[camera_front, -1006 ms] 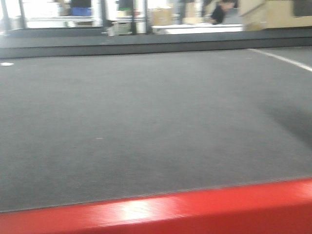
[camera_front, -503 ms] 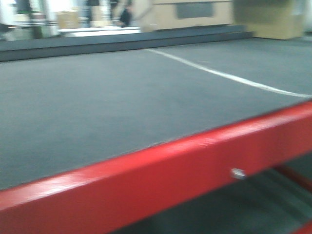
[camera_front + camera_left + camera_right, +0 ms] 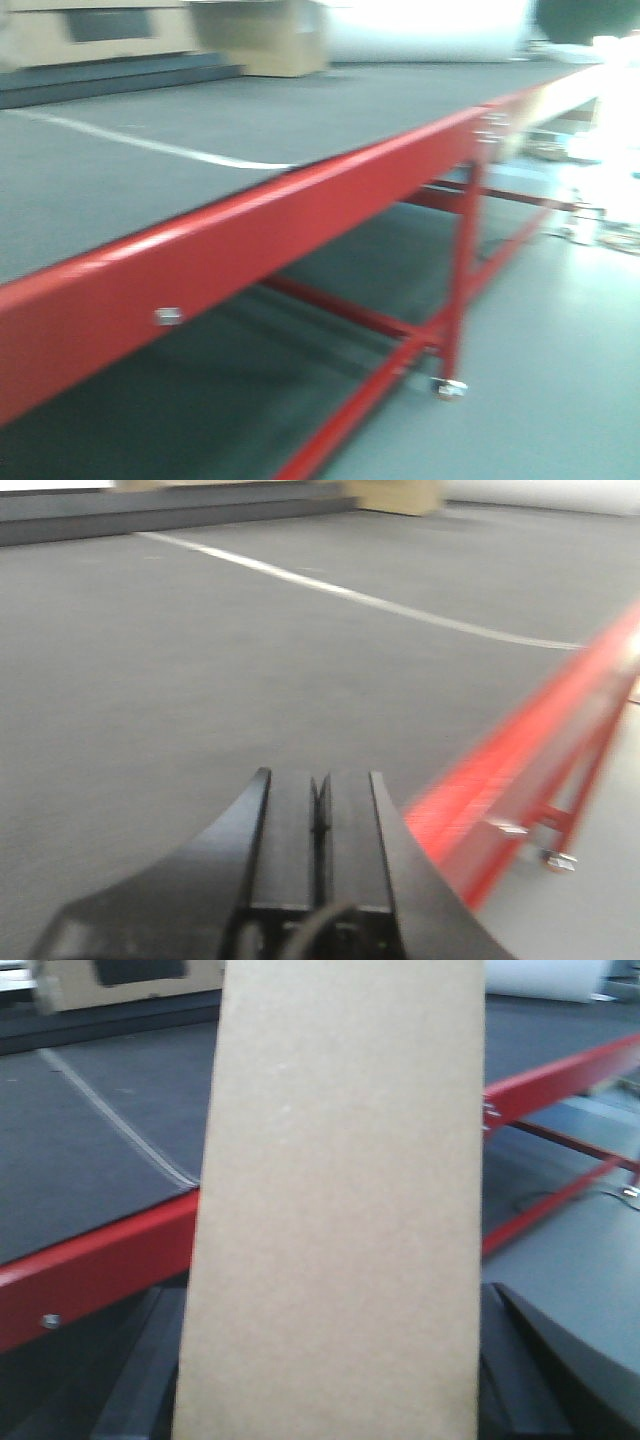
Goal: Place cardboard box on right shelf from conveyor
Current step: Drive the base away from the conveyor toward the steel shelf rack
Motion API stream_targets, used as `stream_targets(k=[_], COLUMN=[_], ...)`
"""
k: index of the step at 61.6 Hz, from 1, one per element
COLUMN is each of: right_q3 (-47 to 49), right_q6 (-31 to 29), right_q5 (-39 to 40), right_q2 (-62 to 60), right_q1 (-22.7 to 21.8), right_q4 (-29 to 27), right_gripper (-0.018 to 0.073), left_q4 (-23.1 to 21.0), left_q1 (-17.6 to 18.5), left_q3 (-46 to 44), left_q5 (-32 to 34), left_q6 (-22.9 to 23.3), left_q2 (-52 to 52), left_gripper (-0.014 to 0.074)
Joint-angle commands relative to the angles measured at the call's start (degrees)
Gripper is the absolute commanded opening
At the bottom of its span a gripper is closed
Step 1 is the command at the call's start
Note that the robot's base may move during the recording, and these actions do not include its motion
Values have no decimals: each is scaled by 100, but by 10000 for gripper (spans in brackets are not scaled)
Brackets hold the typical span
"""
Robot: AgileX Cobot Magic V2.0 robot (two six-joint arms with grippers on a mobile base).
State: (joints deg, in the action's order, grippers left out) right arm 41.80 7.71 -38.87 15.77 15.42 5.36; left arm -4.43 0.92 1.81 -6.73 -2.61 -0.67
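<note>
The cardboard box (image 3: 340, 1210), a plain tan slab, stands upright and fills the middle of the right wrist view. My right gripper (image 3: 330, 1370) is shut on it, a dark finger (image 3: 530, 1360) showing on either side. Behind it runs the conveyor (image 3: 90, 1160), a dark grey belt with a red frame (image 3: 250, 240) crossing the front view on a slant. My left gripper (image 3: 320, 785) is shut with nothing in it and hangs over the belt (image 3: 200, 660) near its red edge. The right shelf is out of view.
A white line (image 3: 150, 145) crosses the belt. Large tan boxes (image 3: 270, 40) stand beyond its far side. Under the frame are red legs and braces (image 3: 460, 270) with a metal foot (image 3: 448, 390). Grey floor (image 3: 560, 380) lies to the right, with a bright glare behind it.
The front view has swung to the right. The red frame went from level along the bottom to a steep slant, and the conveyor's legs and the floor have come into sight.
</note>
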Motion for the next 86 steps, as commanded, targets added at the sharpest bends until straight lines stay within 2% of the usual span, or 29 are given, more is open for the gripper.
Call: stream_targets(k=[1,86], right_q3=[161,161], right_q6=[-43,-43], right_q5=[611,611], right_q2=[73,67], right_q1=[-27,-27], right_q4=[78,78], right_gripper=[206,206], left_q4=[-34,-34], left_q1=[-10,-10], left_q3=[45,55], left_q5=[496,496], left_q6=[-2,-2], left_q2=[-86,-96], left_gripper=[-116,-116])
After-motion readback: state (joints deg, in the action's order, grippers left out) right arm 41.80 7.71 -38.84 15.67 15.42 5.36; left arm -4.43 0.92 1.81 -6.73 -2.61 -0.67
